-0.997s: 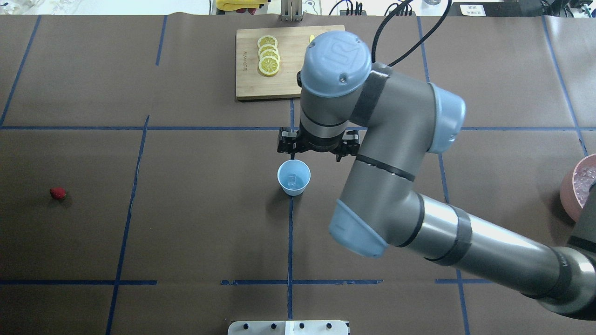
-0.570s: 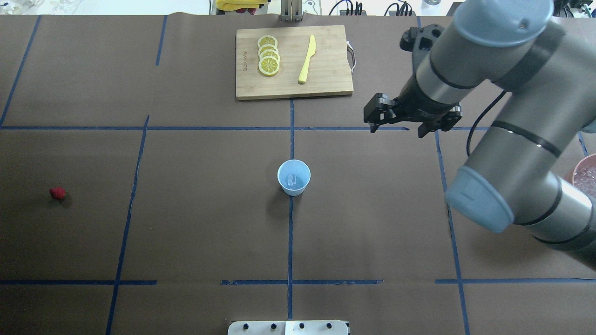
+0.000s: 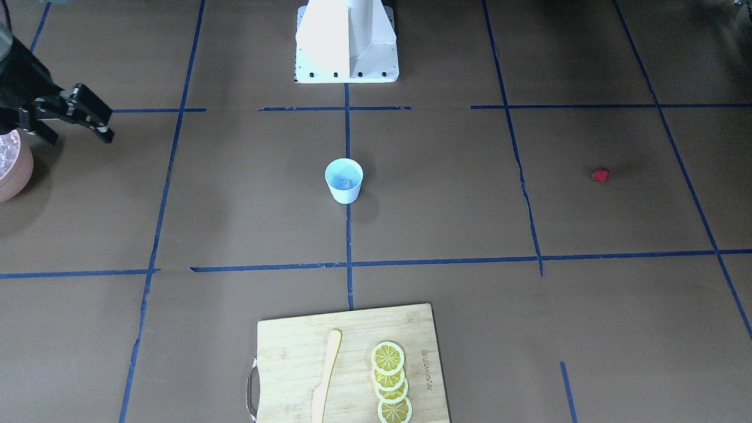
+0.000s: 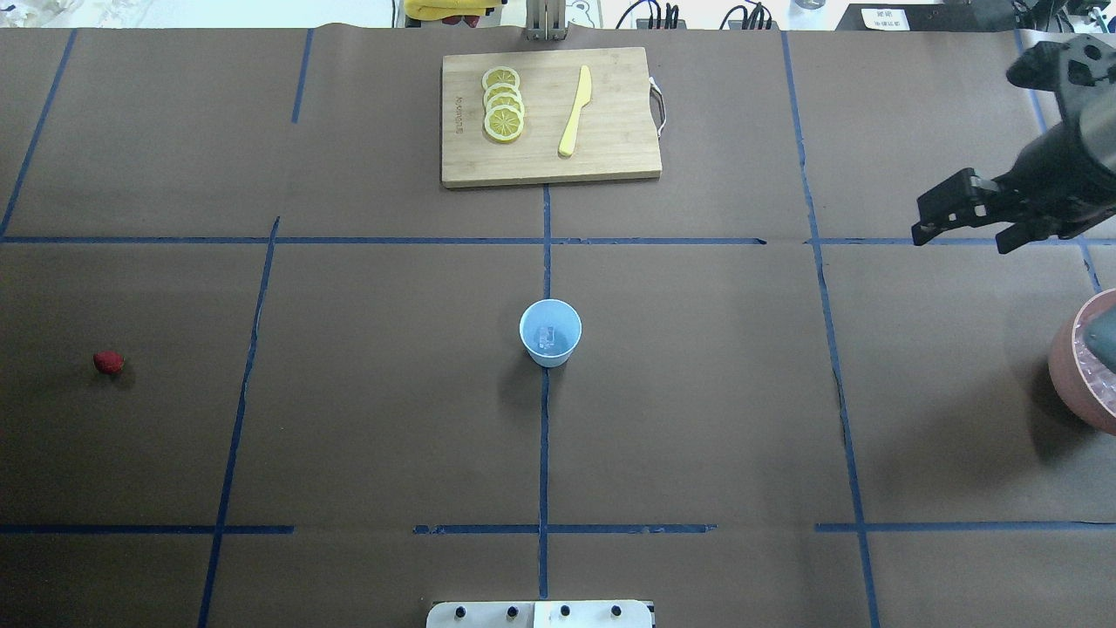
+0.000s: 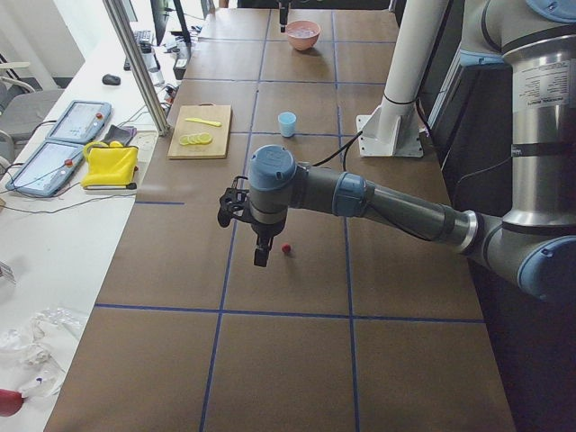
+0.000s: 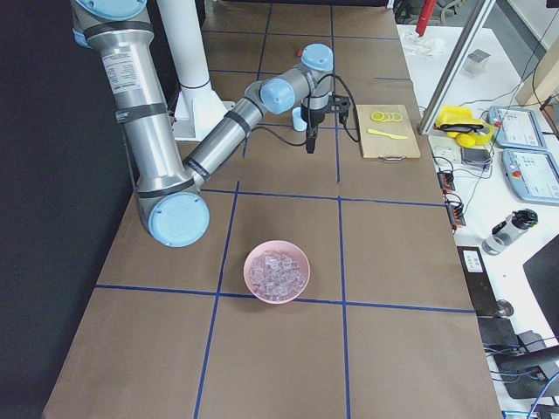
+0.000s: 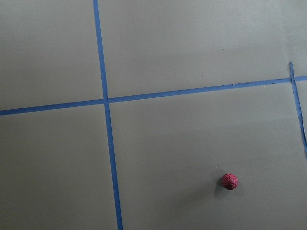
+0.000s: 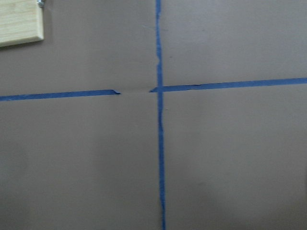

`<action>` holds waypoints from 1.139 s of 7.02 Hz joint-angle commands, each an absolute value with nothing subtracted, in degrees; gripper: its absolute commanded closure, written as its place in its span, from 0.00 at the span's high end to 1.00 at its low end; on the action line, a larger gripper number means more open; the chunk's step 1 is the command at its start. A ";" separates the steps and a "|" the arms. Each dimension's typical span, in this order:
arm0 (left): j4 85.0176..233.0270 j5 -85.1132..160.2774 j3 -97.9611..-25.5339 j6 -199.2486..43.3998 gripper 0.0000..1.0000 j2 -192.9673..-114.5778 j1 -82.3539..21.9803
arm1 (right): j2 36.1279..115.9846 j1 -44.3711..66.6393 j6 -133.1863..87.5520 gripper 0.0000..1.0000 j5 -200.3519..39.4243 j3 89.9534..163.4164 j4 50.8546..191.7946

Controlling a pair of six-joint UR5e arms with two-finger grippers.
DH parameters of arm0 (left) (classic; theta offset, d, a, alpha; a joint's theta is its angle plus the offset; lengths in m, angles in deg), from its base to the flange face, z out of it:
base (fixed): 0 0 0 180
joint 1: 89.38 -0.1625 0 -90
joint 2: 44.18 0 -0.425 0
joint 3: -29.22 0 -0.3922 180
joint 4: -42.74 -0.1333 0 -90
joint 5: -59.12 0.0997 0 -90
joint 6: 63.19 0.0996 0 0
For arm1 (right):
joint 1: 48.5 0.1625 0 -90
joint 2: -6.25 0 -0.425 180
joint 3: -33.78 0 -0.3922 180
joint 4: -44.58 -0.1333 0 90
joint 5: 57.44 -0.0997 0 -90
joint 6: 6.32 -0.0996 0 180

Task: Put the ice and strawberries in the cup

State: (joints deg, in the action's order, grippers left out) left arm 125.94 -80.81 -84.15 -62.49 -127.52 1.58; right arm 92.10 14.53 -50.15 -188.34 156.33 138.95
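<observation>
The table is covered with a matt brown, paper-like sheet, faintly creased and crossed by smooth blue tape. At the upper middle of the overhead view, the cutting board is pale wood with visible grain and a shiny metal handle. The cup looks smooth and matt. The strawberry has rough, dimpled skin. The ice is glassy and translucent, and lies in a matt pink bowl. The right arm is satin grey metal with smooth blue caps. The right gripper is matt black.
</observation>
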 commanded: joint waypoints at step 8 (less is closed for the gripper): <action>125.98 -80.89 -84.16 -62.75 1.00 -127.50 1.32 | 114.97 26.39 -21.96 0.99 -185.32 141.39 119.49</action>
